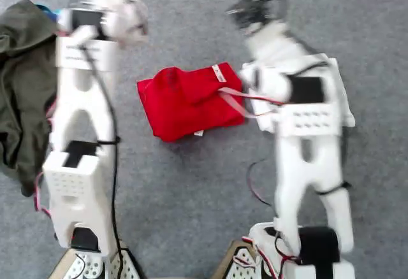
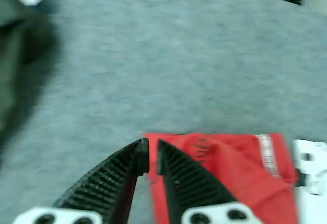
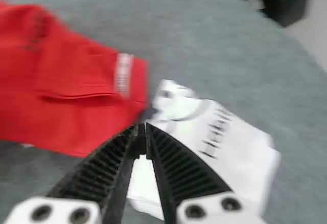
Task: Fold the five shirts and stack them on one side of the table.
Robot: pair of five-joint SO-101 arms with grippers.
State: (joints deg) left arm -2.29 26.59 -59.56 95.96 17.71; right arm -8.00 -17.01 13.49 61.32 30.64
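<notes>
Red shirt [image 1: 188,100], folded, near right pincer [image 3: 142,133]

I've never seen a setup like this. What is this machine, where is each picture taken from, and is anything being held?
Two robot arms, left and right, stand side by side at a grey table. One picture looks down from above; the other two come from cameras on each arm's wrist. A folded red shirt lies in the middle, a dark green heap of clothes at the edge beside the left arm. The left gripper and right gripper look shut, holding nothing.
</notes>
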